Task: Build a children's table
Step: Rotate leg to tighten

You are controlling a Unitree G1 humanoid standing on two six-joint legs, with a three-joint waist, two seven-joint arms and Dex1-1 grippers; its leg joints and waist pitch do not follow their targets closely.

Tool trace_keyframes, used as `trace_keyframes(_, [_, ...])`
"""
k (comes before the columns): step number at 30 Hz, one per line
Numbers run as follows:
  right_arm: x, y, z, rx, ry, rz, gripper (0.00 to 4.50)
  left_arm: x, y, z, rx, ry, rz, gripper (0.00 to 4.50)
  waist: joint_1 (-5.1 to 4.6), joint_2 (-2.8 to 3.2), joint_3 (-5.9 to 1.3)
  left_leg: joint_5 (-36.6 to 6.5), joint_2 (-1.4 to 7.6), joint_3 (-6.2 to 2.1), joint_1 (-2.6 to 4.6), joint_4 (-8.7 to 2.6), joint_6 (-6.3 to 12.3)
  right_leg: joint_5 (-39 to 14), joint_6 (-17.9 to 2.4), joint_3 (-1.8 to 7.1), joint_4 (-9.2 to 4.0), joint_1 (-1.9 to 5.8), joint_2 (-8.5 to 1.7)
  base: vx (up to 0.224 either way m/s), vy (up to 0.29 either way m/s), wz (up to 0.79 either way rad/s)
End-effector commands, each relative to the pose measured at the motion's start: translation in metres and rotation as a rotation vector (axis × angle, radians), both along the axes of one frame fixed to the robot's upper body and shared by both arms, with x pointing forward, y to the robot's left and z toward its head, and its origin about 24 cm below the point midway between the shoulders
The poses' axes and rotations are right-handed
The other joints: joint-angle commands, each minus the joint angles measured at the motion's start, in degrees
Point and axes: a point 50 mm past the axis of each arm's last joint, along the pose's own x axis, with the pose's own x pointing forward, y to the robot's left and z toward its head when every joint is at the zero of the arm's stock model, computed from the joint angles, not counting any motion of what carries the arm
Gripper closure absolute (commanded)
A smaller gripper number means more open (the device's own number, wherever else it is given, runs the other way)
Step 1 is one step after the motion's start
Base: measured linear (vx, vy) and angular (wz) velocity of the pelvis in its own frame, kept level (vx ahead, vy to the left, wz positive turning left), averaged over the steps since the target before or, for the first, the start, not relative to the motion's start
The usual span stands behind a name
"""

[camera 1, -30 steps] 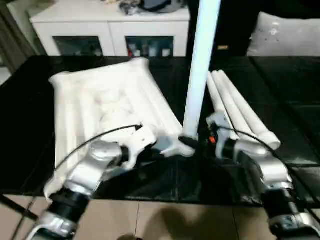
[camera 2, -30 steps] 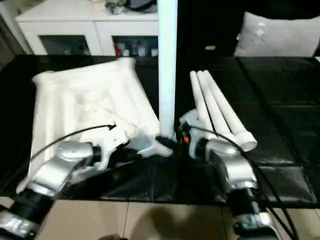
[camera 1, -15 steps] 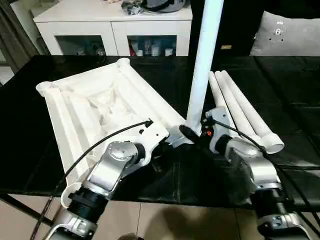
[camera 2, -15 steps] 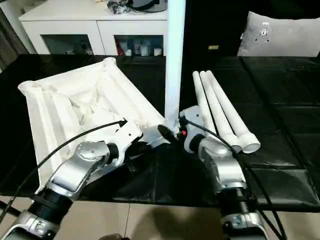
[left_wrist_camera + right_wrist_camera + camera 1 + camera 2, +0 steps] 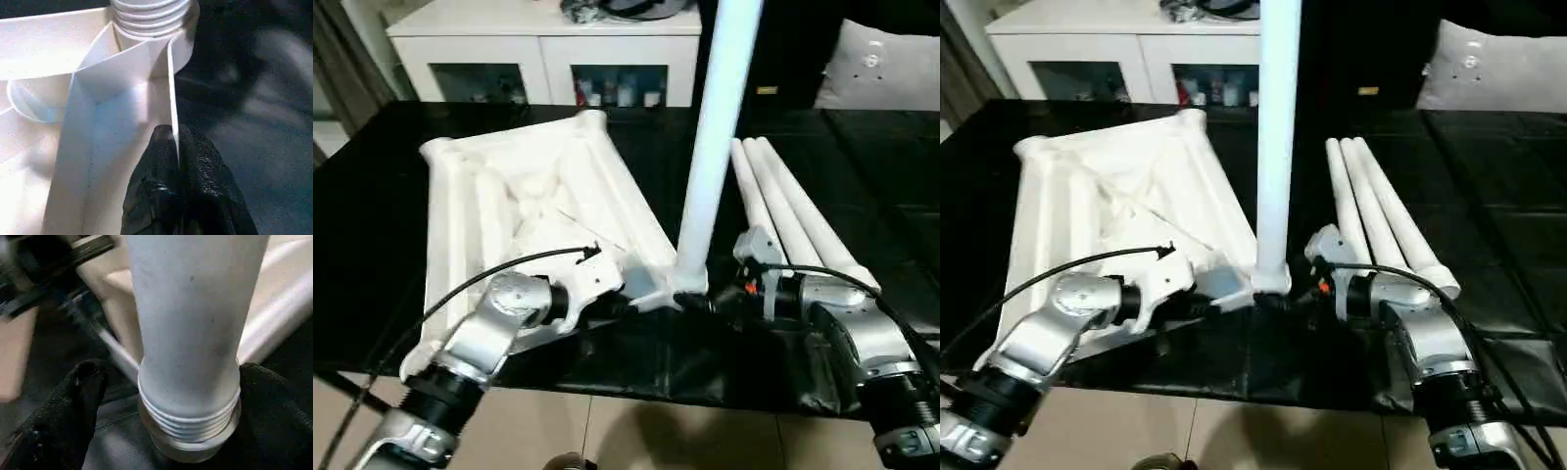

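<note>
Right gripper (image 5: 186,396) has opened wide since a moment ago; its fingers (image 5: 63,411) now stand on both sides of the upright leg (image 5: 715,147) without pressing it. Left gripper (image 5: 176,161) stays closed on a thin rib of the table top (image 5: 529,196), lying upside down. I judge the leg is being screwed into its corner socket (image 5: 190,440), and three legs (image 5: 793,211) wait beside
</note>
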Motion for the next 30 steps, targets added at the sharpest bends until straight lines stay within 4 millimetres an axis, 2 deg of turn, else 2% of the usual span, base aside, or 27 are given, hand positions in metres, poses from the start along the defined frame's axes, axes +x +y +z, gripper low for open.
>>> trace_keyframes(1, [-0.006, 0.008, 0.004, -0.004, 0.021, 0.152, 0.07, -0.007, -0.003, 0.002, 0.032, 0.005, -0.151, 4.5, 0.07, -0.91, -3.24, -7.72, 3.29, -0.93, 0.93, -3.36, 5.42, -4.3, -12.32, 2.31, -4.2, 2.66, -4.58, 0.0, 0.0, 0.0])
trace_keyframes(3, [-0.007, 0.007, 0.003, -0.009, 0.032, 0.168, 0.07, -0.009, 0.0, 0.002, 0.053, 0.015, -0.183, 4.5, 0.49, -0.81, -3.28, -7.99, 3.35, -0.93, 1.01, -3.34, 5.33, -4.9, -12.2, 2.36, -4.21, 2.56, -4.64, 0.0, 0.0, 0.0])
trace_keyframes(4, [-0.007, 0.007, 0.003, -0.009, 0.042, 0.173, 0.07, -0.01, 0.001, 0.002, 0.059, 0.017, -0.197, 4.5, 0.58, -1.22, -3.18, -7.94, 3.39, -0.87, 1.06, -3.44, 5.24, -4.99, -12.3, 2.37, -4.25, 2.45, -4.61, 0.0, 0.0, 0.0])
trace_keyframes(5, [-0.007, 0.007, 0.002, -0.009, 0.046, 0.175, 0.07, -0.01, 0.002, 0.002, 0.061, 0.017, -0.202, 4.5, 0.75, -1.16, -3.23, -7.87, 3.41, -0.9, 1.08, -3.42, 5.14, -5.05, -12.43, 2.38, -4.16, 2.47, -4.71, 0.0, 0.0, 0.0])
trace_keyframes(7, [-0.009, 0.009, 0.002, 0.006, 0.066, 0.194, 0.4, -0.011, 0.003, 0.002, 0.066, 0.021, -0.216, 4.5, 0.91, -1.06, -3.24, -7.75, 3.46, -0.92, 1.11, -3.46, 4.71, -4.99, -12.56, 2.41, -4.08, 2.44, -4.74, 0.0, 0.0, 0.0])
trace_keyframes(9, [-0.01, 0.01, 0.002, 0.014, 0.077, 0.211, 0.46, -0.011, 0.004, 0.001, 0.072, 0.023, -0.228, 4.5, 0.93, -1.11, -3.21, -7.75, 3.34, -0.93, 1.03, -3.45, 4.69, -5.04, -12.52, 2.41, -4.07, 2.53, -4.72, 0.0, 0.0, 0.0])
trace_keyframes(11, [-0.012, 0.01, 0.002, 0.019, 0.083, 0.225, 0.74, -0.011, 0.005, 0.001, 0.077, 0.024, -0.239, 4.5, 0.89, -1.25, -3.22, -7.72, 3.34, -0.93, 0.98, -3.44, 4.59, -5.11, -12.38, 2.39, -4.1, 2.53, -4.74, 0.0, 0.0, 0.0])
trace_keyframes(16, [-0.014, 0.01, 0.0, 0.022, 0.089, 0.239, 1.05, -0.011, 0.007, 0.0, 0.084, 0.028, -0.251, 4.5, 1.0, -1.14, -3.23, -7.23, 3.34, -0.91, 1.0, -3.38, 4.6, -4.62, -12.45, 2.39, -4.01, 2.49, -4.73, 0.0, 0.0, 0.0])
trace_keyframes(20, [-0.016, 0.011, -0.001, 0.034, 0.105, 0.24, 1.51, -0.012, 0.007, -0.001, 0.08, 0.032, -0.247, 4.5, 1.05, -1.21, -3.21, -7.44, 3.29, -0.89, 1.04, -3.38, 4.42, -5.19, -12.43, 2.4, -4.08, 2.51, -4.76, 0.0, 0.0, 0.0])
trace_keyframes(25, [-0.018, 0.016, -0.004, 0.051, 0.123, 0.229, 1.7, -0.013, 0.005, -0.002, 0.051, 0.044, -0.222, 4.5, 1.09, -1.25, -3.24, -6.77, 3.3, -0.9, 0.99, -3.35, 4.57, -4.53, -12.42, 2.38, -3.96, 2.51, -4.71, 0.0, 0.0, 0.0])
trace_keyframes(28, [-0.016, 0.026, -0.009, 0.071, 0.138, 0.142, 1.75, -0.012, -0.002, -0.001, -0.005, 0.063, -0.139, 4.5, 0.96, -1.24, -2.99, -7.6, 3.27, -0.92, 0.95, -3.48, 4.26, -5.89, -12.37, 2.38, -4.15, 2.43, -4.76, 0.0, 0.0, 0.0])
trace_keyframes(30, [-0.007, 0.035, -0.015, 0.057, 0.114, 0.005, 1.76, -0.011, -0.008, -0.002, -0.012, 0.083, -0.062, 4.5, 0.49, -1.2, -2.6, -9.88, 3.27, -0.93, 1.08, -3.89, 3.22, -10.09, -11.84, 2.49, -4.54, 2.21, -4.73, 0.0, 0.0, 0.0])
